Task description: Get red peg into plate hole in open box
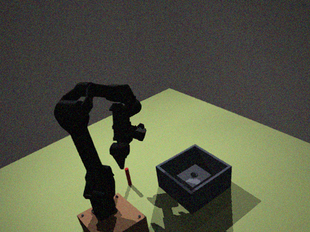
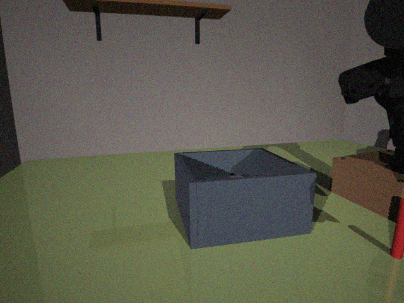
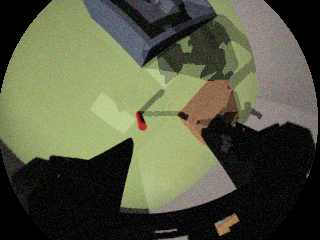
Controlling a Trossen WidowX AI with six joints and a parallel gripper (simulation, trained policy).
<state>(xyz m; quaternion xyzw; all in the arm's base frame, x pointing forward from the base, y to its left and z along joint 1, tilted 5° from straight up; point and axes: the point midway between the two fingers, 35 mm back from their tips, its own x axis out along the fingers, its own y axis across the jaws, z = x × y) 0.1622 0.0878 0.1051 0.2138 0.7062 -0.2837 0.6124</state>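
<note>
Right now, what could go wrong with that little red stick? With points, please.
The open pincer (image 1: 121,169) (image 3: 168,136) might knock over the slim red peg (image 1: 128,176) (image 2: 398,230) (image 3: 141,121), which stands upright on its own. Later, the high walls of the box (image 1: 193,191) (image 2: 251,208) (image 3: 120,37) could get in the way around the small hole (image 1: 194,174).

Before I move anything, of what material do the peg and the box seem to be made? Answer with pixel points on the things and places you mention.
Peg (image 1: 127,176) (image 2: 398,230) (image 3: 141,121): perhaps painted wood or plastic; even red, no grain.
Box (image 1: 177,192) (image 2: 251,208) (image 3: 117,37): possibly matt plastic or painted board; flat blue-grey walls, no clear shine.

blue-grey open box (image 2: 251,208), upright red peg (image 2: 398,231), wooden shelf (image 2: 146,7)
</note>
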